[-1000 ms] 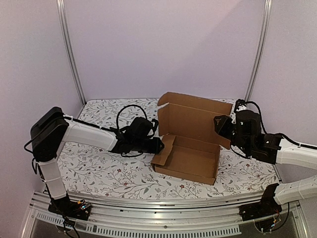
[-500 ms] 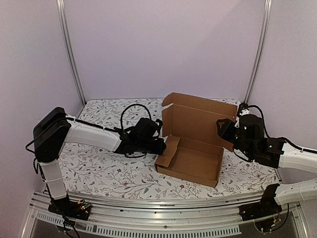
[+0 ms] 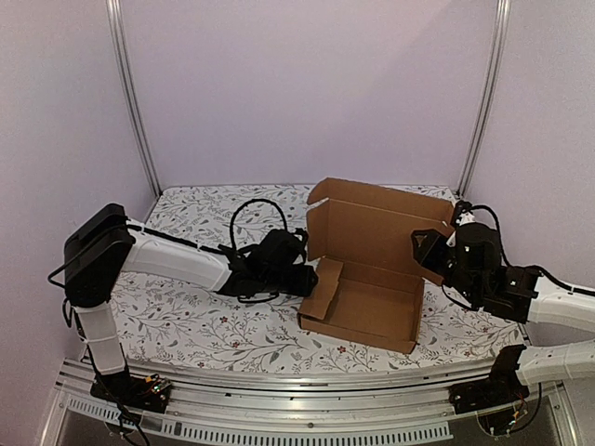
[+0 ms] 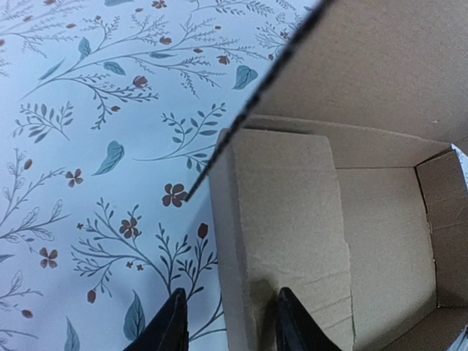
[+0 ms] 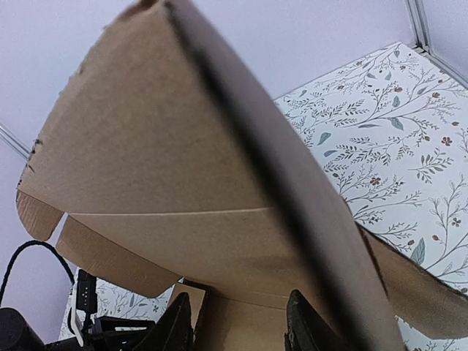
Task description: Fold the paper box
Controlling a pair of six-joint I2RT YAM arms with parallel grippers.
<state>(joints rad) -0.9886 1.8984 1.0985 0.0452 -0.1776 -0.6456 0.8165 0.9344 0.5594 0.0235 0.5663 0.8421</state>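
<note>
Cardboard wall between its parted jaws, the left gripper (image 4: 230,322) straddled the left side of the paper box (image 3: 372,302). The box sat right of centre on the flowered tablecloth (image 3: 177,321), tray formed and lid upright. Light and stiff but easily creased, it probably wanted holds on flap edges, close to the folds. The right gripper (image 5: 238,322) sat at the lid's right flap; its jaws were part open, not pinching the flap.

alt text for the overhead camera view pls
An open brown cardboard box sits on a flower-patterned table, its lid standing upright at the back. Two robot arms reach in from either side: the left hand is at the box's left wall and the right hand at the lid's right edge.
</note>
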